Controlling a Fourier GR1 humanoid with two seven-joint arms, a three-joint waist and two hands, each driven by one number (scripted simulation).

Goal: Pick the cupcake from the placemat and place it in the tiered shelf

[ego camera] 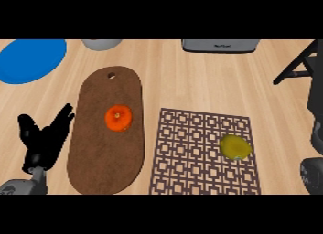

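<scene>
Nothing of the task looked done at this moment, as far as we could judge. We saw the cupcake (235, 146), a yellowish-green lump from above, sitting on the patterned placemat (191, 155) in the lower right of the frame, toward the mat's right side, with no hand touching it. Our left hand (45, 137) stood at the lower left, fingers straight and spread upward, grasping nothing, just beside the left edge of the brown cutting board (96, 137); we read it as resting. Our right hand did not show itself clearly: only a dark rounded shape sat at the lower right edge, and we could not tell what it was. A dark frame (305, 64) at the upper right edge may have been part of the tiered shelf, though we could not be sure. An orange object (118, 117) lay on the cutting board, well apart from the cupcake. A blue plate (29, 59) sat in the upper left of the surface (211, 82). So the whole job remained, in our judgement: reaching, grasping, lifting, carrying to the shelf and releasing.
</scene>
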